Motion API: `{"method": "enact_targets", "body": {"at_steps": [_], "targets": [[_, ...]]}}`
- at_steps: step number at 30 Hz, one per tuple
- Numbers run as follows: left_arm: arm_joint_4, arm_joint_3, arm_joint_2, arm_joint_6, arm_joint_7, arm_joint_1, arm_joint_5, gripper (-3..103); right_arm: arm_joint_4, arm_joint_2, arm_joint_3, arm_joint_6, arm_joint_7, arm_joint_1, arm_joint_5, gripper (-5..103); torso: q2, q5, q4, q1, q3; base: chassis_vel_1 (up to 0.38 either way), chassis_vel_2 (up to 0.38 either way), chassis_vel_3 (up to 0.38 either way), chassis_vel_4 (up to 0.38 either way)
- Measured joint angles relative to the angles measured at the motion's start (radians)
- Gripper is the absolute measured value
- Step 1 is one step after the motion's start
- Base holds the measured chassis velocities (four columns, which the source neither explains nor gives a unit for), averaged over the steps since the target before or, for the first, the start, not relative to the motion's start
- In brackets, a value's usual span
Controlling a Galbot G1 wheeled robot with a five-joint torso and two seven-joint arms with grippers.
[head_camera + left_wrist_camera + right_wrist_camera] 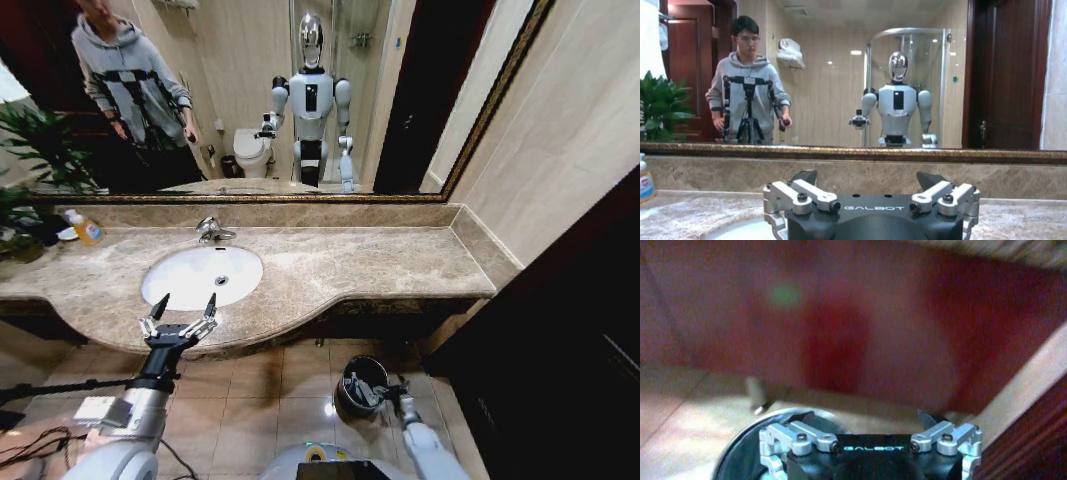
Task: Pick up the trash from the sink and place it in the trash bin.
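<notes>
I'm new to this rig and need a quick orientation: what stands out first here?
The white sink in the marble counter looks empty, with the left gripper hovering open at its front edge. The right gripper is low over the dark bin on the floor. A big mirror reflects the robot.

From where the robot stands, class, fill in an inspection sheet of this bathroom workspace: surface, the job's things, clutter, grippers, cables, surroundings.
Surface: beige-brown marble countertop, dry-looking.
Job's things: sink white and oval, no trash seen in it; trash bin on the tiled floor below the counter's front edge.
Clutter: orange-yellow bottle at the counter's far left, beside a plant.
Grippers: left gripper open, at the sink's near rim; right gripper open, over the bin.
Cables: dark cables on the floor at the left.
Surroundings: wall mirror reflecting the robot; dark wooden door on the right.
</notes>
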Motion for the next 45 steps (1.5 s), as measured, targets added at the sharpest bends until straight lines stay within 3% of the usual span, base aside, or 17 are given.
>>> {"method": "enact_targets", "body": {"at_steps": [2,6,7,11,23,35,38,45], "targets": [[0.000,0.000,0.000,0.000,0.000,0.000,0.000,100,0.057,-0.009,0.001,0.000,0.018,-0.028,0.016,100,0.000,0.0000,0.0000,0.000,0.000,0.000,0.000,0.000,0.000],[0.000,0.000,0.000,0.000,0.000,0.000,0.000,100,0.368,-0.054,0.007,-0.054,0.054,-0.176,0.130,100,0.000,0.0000,0.0002,0.000,0.000,0.000,0.000,0.000,0.000],[0.000,0.000,0.000,0.000,0.000,0.000,0.000,100,0.368,-0.054,0.007,-0.054,0.054,-0.176,0.130,100,0.000,0.0000,0.0002,0.000,0.000,0.000,0.000,0.000,0.000],[0.000,0.000,0.000,0.000,0.000,0.000,0.000,100,0.634,-0.058,0.032,-0.088,0.090,-0.299,0.179,100,0.000,-0.0001,0.0001,0.000,0.000,0.000,0.000,0.000,0.000],[0.000,0.000,0.000,0.000,0.000,0.000,0.000,100,1.148,-0.018,0.072,-0.117,0.159,-0.545,0.123,100,0.000,-0.0001,0.0001,0.000,0.000,0.000,0.000,0.000,0.000],[0.000,0.000,0.000,0.000,0.000,0.000,0.000,100,1.398,-0.008,0.063,-0.167,0.169,-0.595,0.103,100,0.000,-0.0002,0.0001,0.000,0.000,0.000,0.000,0.000,0.000],[0.000,0.000,0.000,0.000,0.000,0.000,0.000,100,1.472,-0.012,0.051,-0.211,0.166,-0.601,0.097,100,0.000,-0.0003,0.0001,0.000,0.000,0.000,0.000,0.000,0.000],[0.000,0.000,0.000,0.000,0.000,0.000,0.000,100,1.502,-0.018,0.038,-0.251,0.146,-0.602,0.096,100,0.000,-0.0001,0.0001,0.000,0.000,0.000,0.000,0.000,0.000]]}}
